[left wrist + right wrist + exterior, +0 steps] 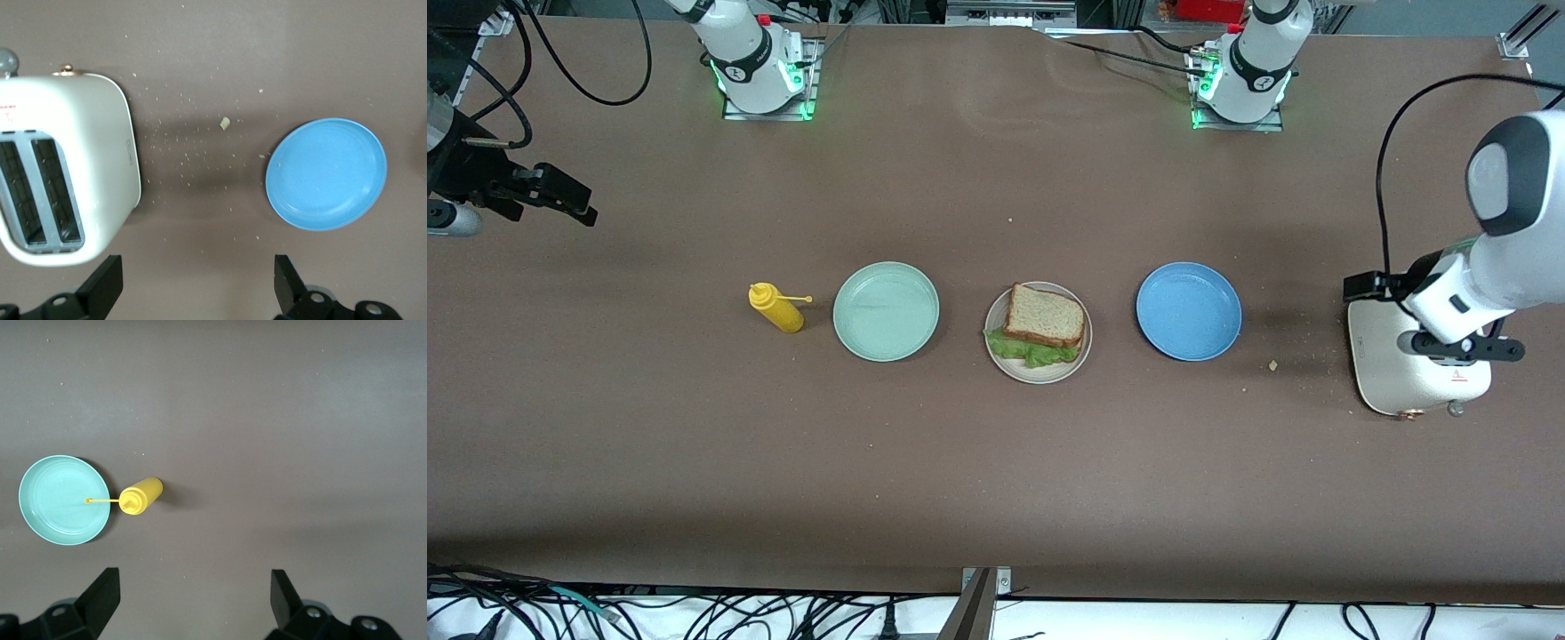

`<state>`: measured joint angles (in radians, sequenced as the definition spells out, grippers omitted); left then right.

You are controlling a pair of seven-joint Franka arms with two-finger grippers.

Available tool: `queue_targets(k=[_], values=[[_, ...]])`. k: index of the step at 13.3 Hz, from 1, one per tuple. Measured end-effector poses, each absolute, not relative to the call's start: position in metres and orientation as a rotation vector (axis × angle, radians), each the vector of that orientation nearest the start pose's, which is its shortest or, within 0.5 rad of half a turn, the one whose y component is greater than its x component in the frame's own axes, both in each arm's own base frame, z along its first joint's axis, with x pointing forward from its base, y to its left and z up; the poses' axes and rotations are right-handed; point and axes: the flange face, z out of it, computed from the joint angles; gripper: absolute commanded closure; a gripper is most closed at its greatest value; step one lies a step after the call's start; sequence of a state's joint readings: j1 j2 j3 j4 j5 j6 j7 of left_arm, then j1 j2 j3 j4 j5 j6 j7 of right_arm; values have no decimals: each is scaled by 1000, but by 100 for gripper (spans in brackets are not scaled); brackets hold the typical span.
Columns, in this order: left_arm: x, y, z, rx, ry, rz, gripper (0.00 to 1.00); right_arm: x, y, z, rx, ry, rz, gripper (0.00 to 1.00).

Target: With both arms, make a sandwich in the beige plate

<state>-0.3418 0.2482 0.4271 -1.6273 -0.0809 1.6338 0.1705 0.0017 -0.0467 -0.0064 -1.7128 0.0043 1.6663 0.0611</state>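
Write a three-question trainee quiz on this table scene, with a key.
1. True or false: the sandwich lies on the mint green plate.
2. What stands beside the mint green plate, toward the right arm's end?
A. mustard bottle
B. toaster
C. blue plate
3. Fill in: the left gripper is open over the table beside the ____.

Key: 1 false, it lies on the beige plate; 2 A; 3 toaster.
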Motion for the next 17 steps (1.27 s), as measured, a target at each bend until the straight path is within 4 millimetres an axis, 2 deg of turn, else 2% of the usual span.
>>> queue_targets(k=[4,6,17], values=[[576,28,527,-3120,134,325,0,546,-2,591,-3135,104,0,0],[570,27,540,-3115,125,307,0,546,-2,591,-3135,104,0,0],[566,24,537,-3112,61,338,0,545,-2,590,-3135,104,13,0]])
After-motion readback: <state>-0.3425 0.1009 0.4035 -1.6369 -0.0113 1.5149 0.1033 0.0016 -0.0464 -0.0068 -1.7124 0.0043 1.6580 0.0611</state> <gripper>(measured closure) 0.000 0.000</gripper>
